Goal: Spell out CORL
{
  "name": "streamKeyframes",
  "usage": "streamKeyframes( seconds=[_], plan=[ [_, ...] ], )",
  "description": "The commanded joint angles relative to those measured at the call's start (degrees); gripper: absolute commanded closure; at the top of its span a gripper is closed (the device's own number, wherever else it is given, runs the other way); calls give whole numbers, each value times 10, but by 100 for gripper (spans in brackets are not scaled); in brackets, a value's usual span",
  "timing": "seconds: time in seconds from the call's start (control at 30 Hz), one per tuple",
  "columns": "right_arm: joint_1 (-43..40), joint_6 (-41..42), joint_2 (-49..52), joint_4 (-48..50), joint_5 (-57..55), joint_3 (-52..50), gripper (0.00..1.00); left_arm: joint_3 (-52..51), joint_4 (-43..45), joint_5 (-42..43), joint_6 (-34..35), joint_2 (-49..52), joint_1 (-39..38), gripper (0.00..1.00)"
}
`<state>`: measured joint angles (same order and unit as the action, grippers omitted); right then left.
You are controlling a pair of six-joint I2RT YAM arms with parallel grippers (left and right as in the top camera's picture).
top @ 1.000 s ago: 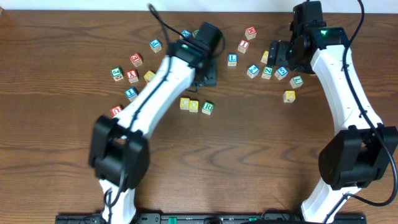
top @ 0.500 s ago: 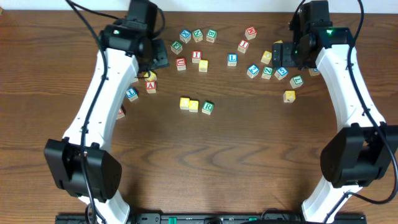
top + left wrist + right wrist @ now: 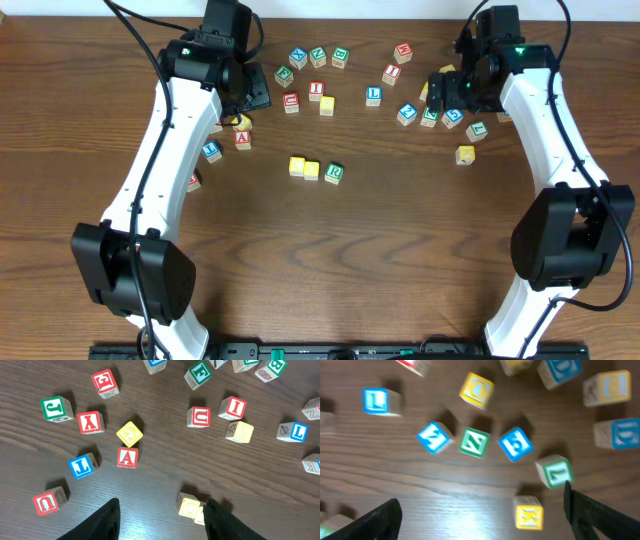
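Spelling so far: three cubes stand in a row at the middle of the table. They are a yellow cube, a second yellow cube and the R cube, each touching or just beside the next. The spot past R is bare.
Missing letter: the L cube, blue-faced with a white L, lies toward the far edge, apart from its neighbours and nearer the right arm.
Left gripper: jaws partly apart with nothing between them. It hangs over the loose cubes on the left, and the row's yellow end shows just beside one finger in the wrist view.
Right gripper: jaws spread wide and empty, above the blue and green cubes on the right.
Handling: L is a small wooden cube, likely light, rigid and hard-edged. Its smooth faces could slip or twist if pinched at a corner.
Grip: best squarely on two opposite side faces, letter face up. There is room around L for the fingers.
Next step, likely: set L just past R without nudging the row.
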<state>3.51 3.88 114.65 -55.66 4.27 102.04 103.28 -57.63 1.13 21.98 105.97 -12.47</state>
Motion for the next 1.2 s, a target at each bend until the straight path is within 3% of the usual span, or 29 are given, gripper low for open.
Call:
streamKeyframes(
  seconds=[0.0,0.3,0.57,1.17],
  plan=[
    [21,44,8,17,57,3,7,-9,3,-10,-12,8,3,46],
    [124,145,57,115,-22,17,13,-9,0,-36,-19,8,21,47],
    [161,224,123,200,-102,17,27,-9,-6,-56,-19,8,25,47],
    [161,205,197,276,-116,17,22,-9,-27,-63,-18,8,24,47]
  ],
)
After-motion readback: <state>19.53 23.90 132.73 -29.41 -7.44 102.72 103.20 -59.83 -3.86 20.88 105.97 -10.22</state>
